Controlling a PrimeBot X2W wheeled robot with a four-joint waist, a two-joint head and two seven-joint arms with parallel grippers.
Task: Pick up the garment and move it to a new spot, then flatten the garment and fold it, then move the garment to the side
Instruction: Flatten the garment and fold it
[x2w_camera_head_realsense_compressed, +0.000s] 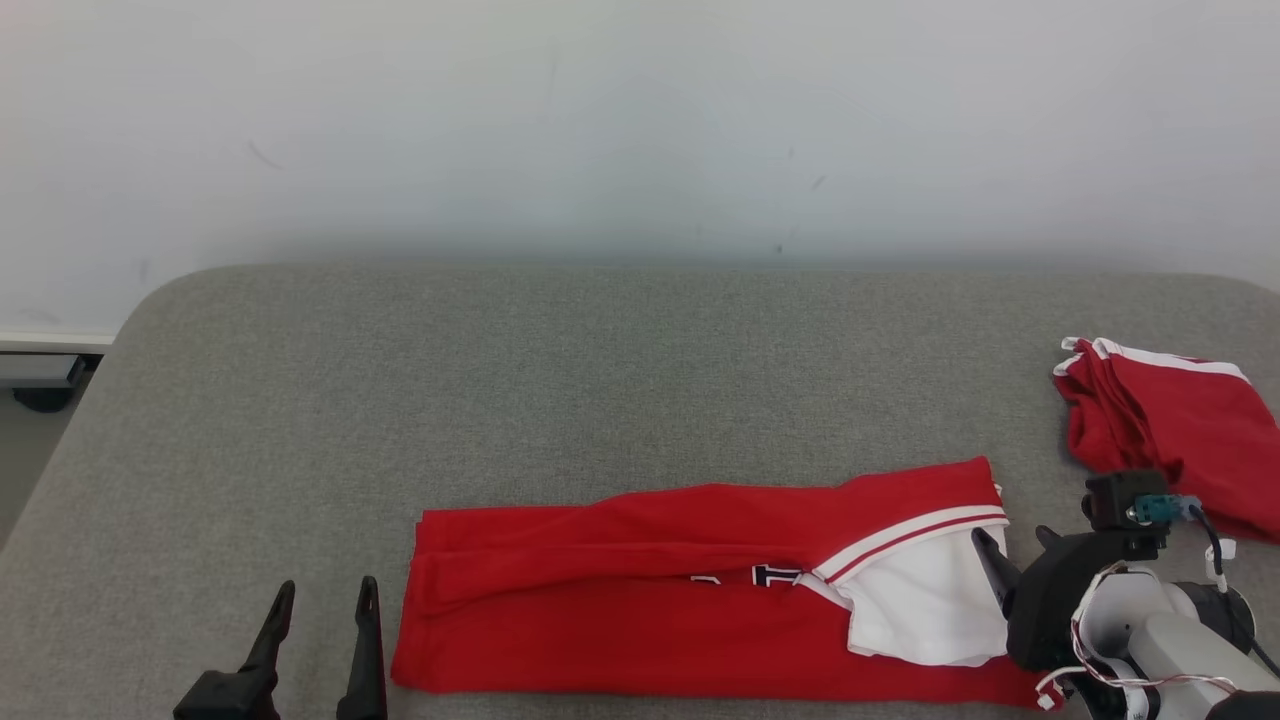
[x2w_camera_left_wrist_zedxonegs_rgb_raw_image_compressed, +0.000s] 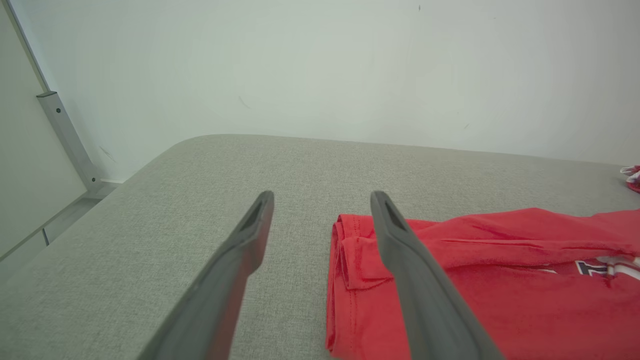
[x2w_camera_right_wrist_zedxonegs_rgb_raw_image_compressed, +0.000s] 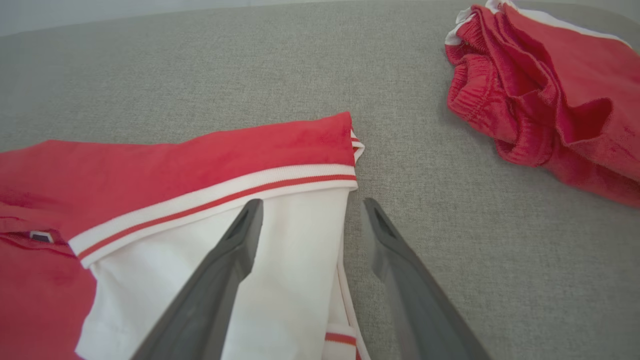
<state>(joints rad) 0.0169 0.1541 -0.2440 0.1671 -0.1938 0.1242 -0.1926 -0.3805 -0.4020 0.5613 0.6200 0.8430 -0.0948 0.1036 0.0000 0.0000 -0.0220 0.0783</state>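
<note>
The garment (x2w_camera_head_realsense_compressed: 650, 610) is a red shirt with a white sleeve (x2w_camera_head_realsense_compressed: 930, 600), lying folded into a long strip near the front edge of the grey padded table (x2w_camera_head_realsense_compressed: 600, 370). My left gripper (x2w_camera_head_realsense_compressed: 327, 592) stands open just left of the strip's left end, with nothing between its fingers. From the left wrist, that gripper (x2w_camera_left_wrist_zedxonegs_rgb_raw_image_compressed: 322, 198) hovers beside the garment's (x2w_camera_left_wrist_zedxonegs_rgb_raw_image_compressed: 500, 285) folded hem. My right gripper (x2w_camera_head_realsense_compressed: 1012, 540) is open at the strip's right end. In the right wrist view, the gripper (x2w_camera_right_wrist_zedxonegs_rgb_raw_image_compressed: 312, 204) straddles the outer edge of the white sleeve (x2w_camera_right_wrist_zedxonegs_rgb_raw_image_compressed: 290, 260), below the striped cuff of the garment (x2w_camera_right_wrist_zedxonegs_rgb_raw_image_compressed: 200, 155).
A second red garment with white trim (x2w_camera_head_realsense_compressed: 1180, 430) lies bunched at the table's right edge, close behind my right wrist, and appears again in the right wrist view (x2w_camera_right_wrist_zedxonegs_rgb_raw_image_compressed: 550, 100). A pale wall rises behind the table. The table's left edge drops to the floor (x2w_camera_head_realsense_compressed: 30, 440).
</note>
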